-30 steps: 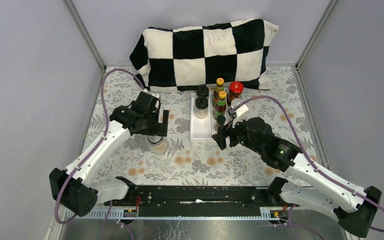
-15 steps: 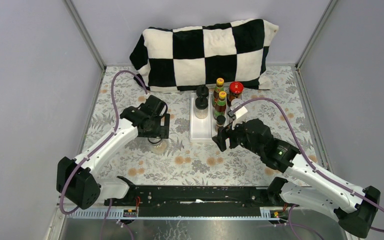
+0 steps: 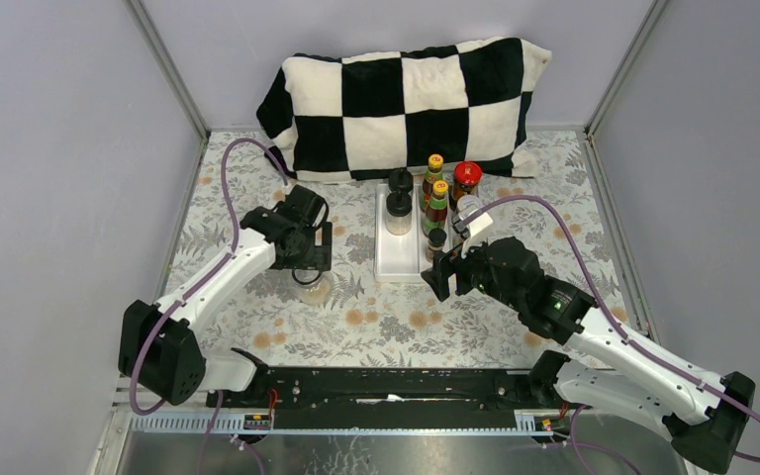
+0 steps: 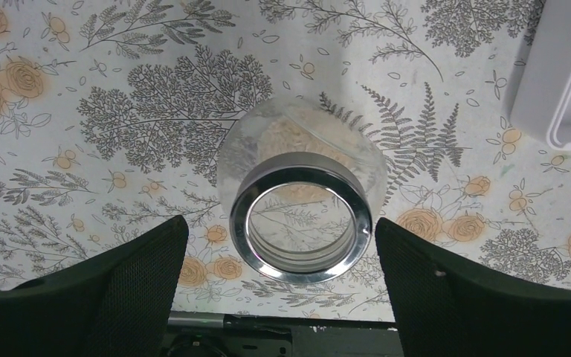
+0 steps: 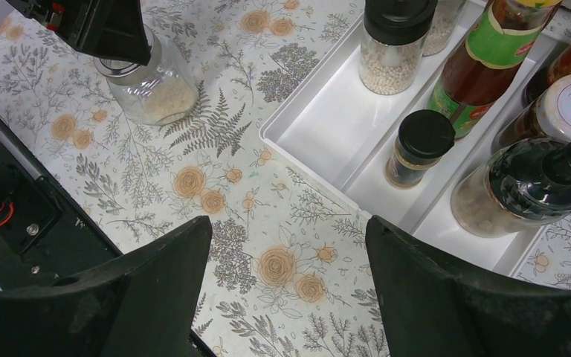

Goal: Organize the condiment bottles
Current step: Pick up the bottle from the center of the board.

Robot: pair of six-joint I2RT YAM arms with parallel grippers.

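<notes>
The left gripper (image 3: 309,261) hangs over a squat glass jar (image 4: 301,216) that stands alone on the tablecloth (image 3: 386,322), to the left of the white tray (image 3: 392,262). The jar is clear and round and has no lid. A shiny metal ring goes around its mouth, and some pale, grainy content lies at the bottom. The black fingers (image 4: 119,282), with a fine mesh texture, are spread wide, one on each side of the jar's mouth. A strip of cloth shows between each finger and the glass, so they hold nothing.

The right gripper (image 5: 288,245) is also spread and empty. Between its broad matte fingers only the flower-printed cloth is seen, just beside the near corner of the tray.

The tray is of smooth white plastic, rectangular, with long compartments. In it stand a cylinder jar (image 5: 398,52) with a black cap and white grains, a small dark spice jar (image 5: 420,145) with a flat black cap, a slim sauce bottle (image 5: 491,67) with a green label, and a clear jar (image 5: 528,190) with a black knob lid. The red-lidded jar (image 3: 467,176) stands at the far right of this group; I cannot tell whether it is inside the tray. Behind them lies a soft pillow (image 3: 406,99) in black and white squares.
</notes>
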